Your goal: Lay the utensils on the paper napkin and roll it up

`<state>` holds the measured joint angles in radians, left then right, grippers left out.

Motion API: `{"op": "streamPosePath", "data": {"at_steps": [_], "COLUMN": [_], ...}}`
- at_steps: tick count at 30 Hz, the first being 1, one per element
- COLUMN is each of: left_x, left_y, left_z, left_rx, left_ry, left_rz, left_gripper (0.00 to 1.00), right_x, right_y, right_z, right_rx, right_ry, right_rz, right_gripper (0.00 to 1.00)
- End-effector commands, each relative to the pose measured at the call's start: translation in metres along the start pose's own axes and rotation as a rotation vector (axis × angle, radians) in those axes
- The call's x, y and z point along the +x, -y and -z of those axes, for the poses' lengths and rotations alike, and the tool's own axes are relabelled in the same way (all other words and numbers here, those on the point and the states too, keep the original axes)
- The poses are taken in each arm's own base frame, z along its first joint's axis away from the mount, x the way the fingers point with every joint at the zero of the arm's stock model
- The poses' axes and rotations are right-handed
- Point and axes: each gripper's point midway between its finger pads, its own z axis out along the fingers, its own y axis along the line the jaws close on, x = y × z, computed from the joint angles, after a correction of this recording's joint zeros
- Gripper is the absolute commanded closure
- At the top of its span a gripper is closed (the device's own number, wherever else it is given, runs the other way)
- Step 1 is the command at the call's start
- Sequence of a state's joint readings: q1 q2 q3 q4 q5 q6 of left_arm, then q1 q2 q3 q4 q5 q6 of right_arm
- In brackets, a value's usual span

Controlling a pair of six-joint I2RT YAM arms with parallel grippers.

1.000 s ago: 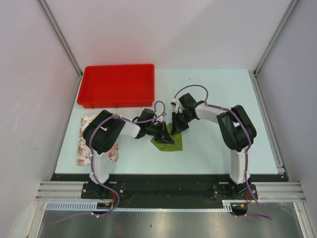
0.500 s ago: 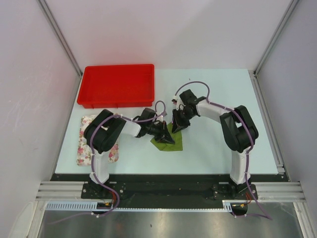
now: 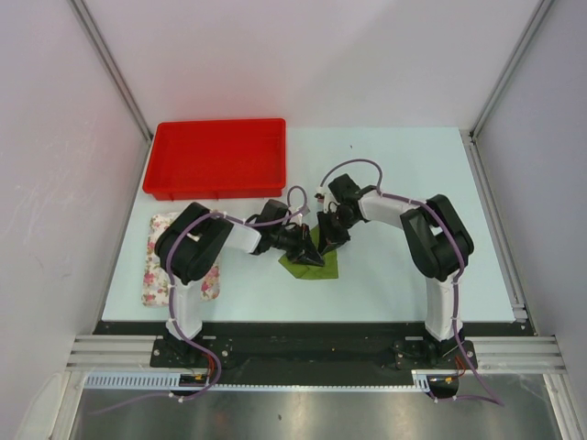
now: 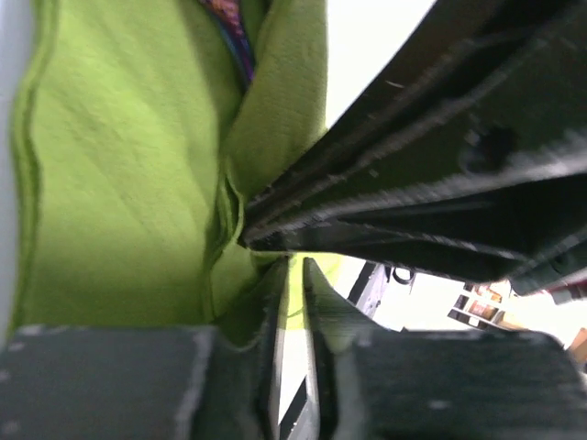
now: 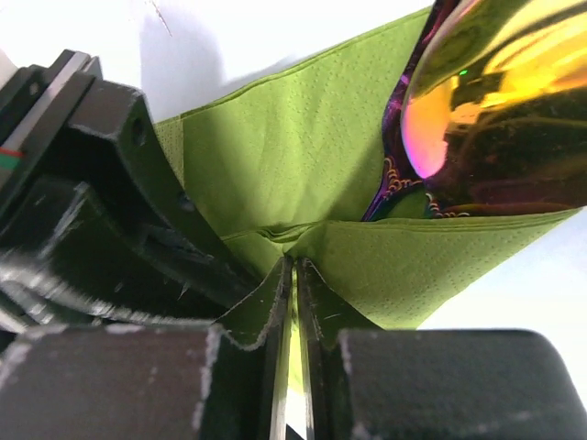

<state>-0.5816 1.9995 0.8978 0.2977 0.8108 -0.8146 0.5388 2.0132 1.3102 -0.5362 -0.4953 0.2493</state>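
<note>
Your right fingers (image 5: 259,316) are pinched nearly together on a raised fold of the green napkin (image 5: 275,151). A golden spoon (image 5: 500,92) and a purple piece (image 5: 396,188) lie tucked in it, upper right. The left fingers (image 5: 179,243) meet the same crease from the left.

The paper napkin (image 5: 275,156) is plain green, olive in the overhead view and brighter lime up close, with a fine dotted texture. The utensil (image 5: 495,92) has a mirror-shiny golden-orange end that shades to pink at its rim, and a dark purple stem with a pale curly pattern. The left hand (image 4: 292,266) and right hand (image 5: 293,264) are black. The tray (image 3: 215,156) is red, the cloth (image 3: 151,280) is white with pink flowers, and the bench (image 3: 394,275) is pale mint.
</note>
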Motion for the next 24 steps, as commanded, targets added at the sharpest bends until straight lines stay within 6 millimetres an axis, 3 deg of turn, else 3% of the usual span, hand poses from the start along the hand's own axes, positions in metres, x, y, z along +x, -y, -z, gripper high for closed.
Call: {"op": "streamPosePath", "data": {"at_steps": [1,5,8,10,19,21,24], "left_x": [-0.007,-0.013,-0.011,-0.01,0.012,0.011,0.014], "left_y": [0.016,0.043,0.043,0.038,-0.028,-0.033,-0.038], "left_z": [0.008,0.019,0.02,0.018,-0.003,-0.004,-0.005], "left_rx": [0.004,0.055,0.045,0.029,-0.159,-0.184,-0.213], "left_ry": [0.069,0.102,0.097,0.094,0.003,-0.006,-0.022], "left_rz": [-0.071,-0.133,-0.129,-0.119,-0.001,0.009,0.018], "left_gripper": [0.8,0.79,0.82,0.86,1.0,1.0,1.0], "right_x": [0.029,0.031,0.031,0.031,0.022,0.015,-0.009], "right_y": [0.04,0.044,0.041,0.04,0.031,0.022,-0.001], "right_z": [-0.019,-0.021,-0.021,-0.021,-0.013,-0.008,0.013], "right_rx": [0.099,0.098,0.086,0.086,0.06,0.026,-0.032], "right_ry": [-0.086,-0.093,-0.093,-0.093,-0.069,-0.057,0.013], "right_rz": [-0.031,-0.033,-0.026,-0.026,-0.017,-0.009,0.022], "right_gripper": [0.9,0.9,0.91,0.91,0.91,0.87,0.81]}}
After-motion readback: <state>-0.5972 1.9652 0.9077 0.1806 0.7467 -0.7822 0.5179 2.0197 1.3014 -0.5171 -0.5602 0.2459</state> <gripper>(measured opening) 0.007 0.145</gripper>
